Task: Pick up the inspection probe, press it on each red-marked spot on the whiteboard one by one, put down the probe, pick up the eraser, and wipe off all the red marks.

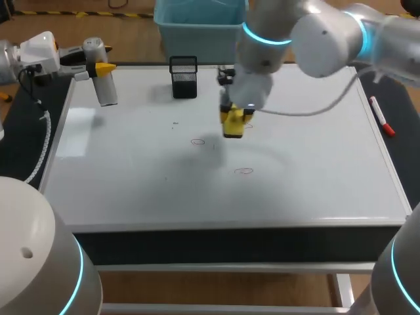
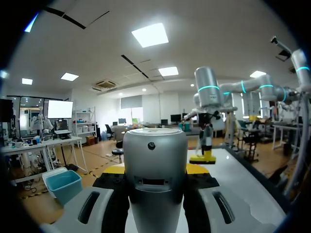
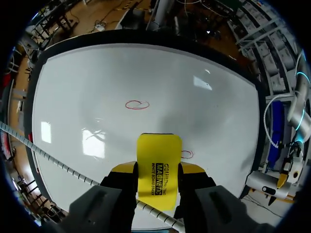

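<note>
Bare board is offered along the whole front strip of the whiteboard (image 1: 131,190) and across its left middle. There a gripper could be brought down unhindered, over the left red mark (image 1: 197,141) and the front red mark (image 1: 244,171) alike.

The middle is taken up by the right arm (image 1: 315,39), brought in from the right, with the right gripper (image 1: 233,125) clamped on the yellow eraser (image 1: 233,128) low over the board. A grey cable (image 1: 315,105) is hung across the right half.

At the back a black mesh pen holder (image 1: 184,77) is stood. The back-left corner is blocked by the left gripper (image 1: 105,67) and the inspection probe (image 1: 105,88) gripped in it — an open gap is left between probe and holder.
</note>
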Tool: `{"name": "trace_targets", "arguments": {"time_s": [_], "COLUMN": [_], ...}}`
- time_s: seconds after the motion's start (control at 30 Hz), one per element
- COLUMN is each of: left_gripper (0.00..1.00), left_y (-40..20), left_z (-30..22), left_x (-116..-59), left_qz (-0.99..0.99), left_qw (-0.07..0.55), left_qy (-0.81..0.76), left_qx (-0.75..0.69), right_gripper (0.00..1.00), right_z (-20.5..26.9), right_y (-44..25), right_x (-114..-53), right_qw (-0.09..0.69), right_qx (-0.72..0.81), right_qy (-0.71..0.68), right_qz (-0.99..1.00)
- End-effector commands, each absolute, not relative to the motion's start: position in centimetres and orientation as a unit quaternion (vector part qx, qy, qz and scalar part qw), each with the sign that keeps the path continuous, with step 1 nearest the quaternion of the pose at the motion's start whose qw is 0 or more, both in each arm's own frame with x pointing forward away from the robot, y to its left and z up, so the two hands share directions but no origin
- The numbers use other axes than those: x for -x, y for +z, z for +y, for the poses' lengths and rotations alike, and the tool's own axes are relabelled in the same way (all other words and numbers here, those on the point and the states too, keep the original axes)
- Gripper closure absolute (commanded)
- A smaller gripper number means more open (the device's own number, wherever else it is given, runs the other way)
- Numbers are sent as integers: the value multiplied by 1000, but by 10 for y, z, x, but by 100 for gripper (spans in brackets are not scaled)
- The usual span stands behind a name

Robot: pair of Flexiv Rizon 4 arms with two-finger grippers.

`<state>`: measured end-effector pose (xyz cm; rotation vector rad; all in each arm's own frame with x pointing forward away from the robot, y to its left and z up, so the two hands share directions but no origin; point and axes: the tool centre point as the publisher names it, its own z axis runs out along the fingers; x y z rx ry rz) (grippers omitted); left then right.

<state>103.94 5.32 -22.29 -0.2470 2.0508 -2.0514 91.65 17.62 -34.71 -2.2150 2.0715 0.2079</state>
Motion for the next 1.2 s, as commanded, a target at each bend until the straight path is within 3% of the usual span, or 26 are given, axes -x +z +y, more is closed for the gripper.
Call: {"name": "trace_targets", "arguments": {"time_s": [0.03, 0.6, 1.2], "left_gripper": [100, 100, 100], "left_y": [-222, -222, -222], "left_z": [53, 53, 53], "left_x": [-1039, -1039, -1039], "left_qz": [700, 700, 700], "left_qw": [116, 116, 116], "left_qy": [-700, -700, -700], "left_qx": [85, 85, 85], "right_gripper": [100, 100, 100], "right_z": [216, 277, 278], "right_y": [-360, -395, -411], "right_x": [-922, -918, -918], "right_qw": [19, -7, 5], "right_qx": [739, 757, 755], "right_qy": [52, 44, 27], "right_qz": [672, 652, 656]}}
